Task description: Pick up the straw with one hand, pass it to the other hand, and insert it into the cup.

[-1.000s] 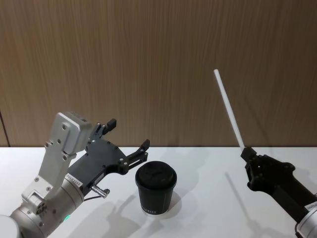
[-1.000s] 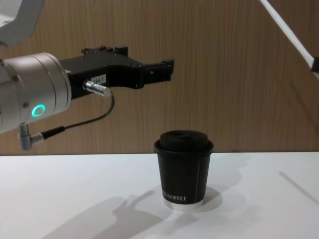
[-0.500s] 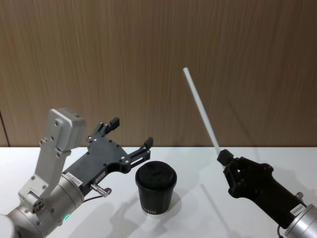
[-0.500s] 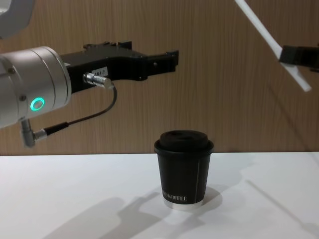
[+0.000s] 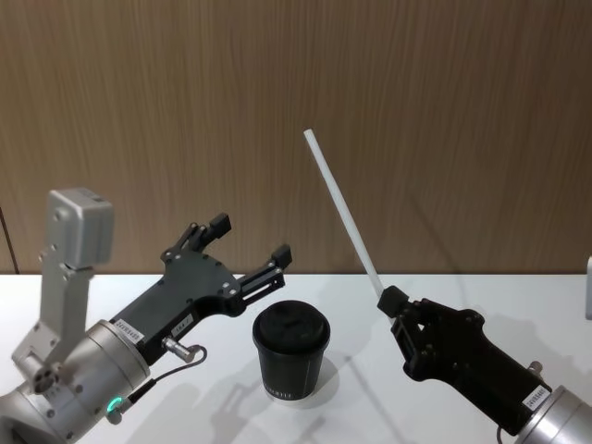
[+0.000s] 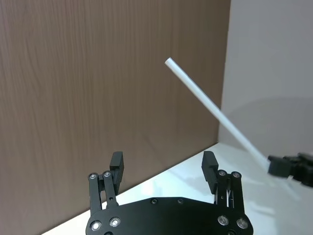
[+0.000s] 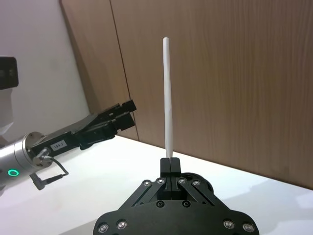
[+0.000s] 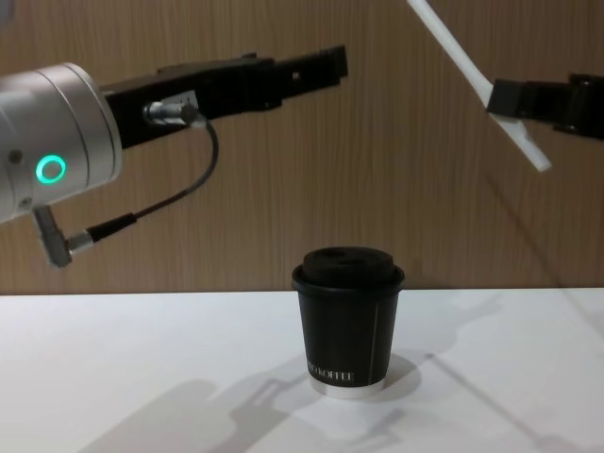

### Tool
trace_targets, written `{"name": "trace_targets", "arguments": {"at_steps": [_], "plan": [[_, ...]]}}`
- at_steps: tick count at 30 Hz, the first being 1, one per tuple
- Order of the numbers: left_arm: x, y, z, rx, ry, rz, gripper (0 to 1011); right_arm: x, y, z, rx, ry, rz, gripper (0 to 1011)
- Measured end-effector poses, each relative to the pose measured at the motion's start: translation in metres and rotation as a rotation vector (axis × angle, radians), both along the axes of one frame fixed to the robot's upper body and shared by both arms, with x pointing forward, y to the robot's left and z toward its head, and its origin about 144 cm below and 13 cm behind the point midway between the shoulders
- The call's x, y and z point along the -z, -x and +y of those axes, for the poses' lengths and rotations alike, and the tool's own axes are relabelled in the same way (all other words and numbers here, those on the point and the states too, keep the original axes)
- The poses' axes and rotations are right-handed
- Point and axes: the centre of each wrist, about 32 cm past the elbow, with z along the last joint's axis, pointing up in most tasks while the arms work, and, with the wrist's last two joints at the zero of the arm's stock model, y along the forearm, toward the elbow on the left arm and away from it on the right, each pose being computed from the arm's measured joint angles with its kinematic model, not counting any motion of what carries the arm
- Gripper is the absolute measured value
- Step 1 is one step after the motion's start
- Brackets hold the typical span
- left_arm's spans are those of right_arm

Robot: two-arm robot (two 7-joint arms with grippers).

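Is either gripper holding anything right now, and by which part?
The right gripper holds the straw near its lower end, jaws shut on it. The left gripper is open and empty.

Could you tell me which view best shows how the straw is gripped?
The right wrist view: the straw rises straight from the right gripper's shut fingertips. The head view shows this from the side; the chest view crops the straw's top; the left wrist view sees the grip from afar.
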Motion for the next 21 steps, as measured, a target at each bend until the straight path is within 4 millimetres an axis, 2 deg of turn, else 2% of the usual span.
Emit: {"name": "trace_targets", "arguments": {"at_steps": [21], "plan": [[0.0033, -0.0039, 0.0091, 0.198, 0.265, 0.128, 1003, 0.002, -0.0036, 0.0056, -0.047, 0.011, -0.009, 4]]}}
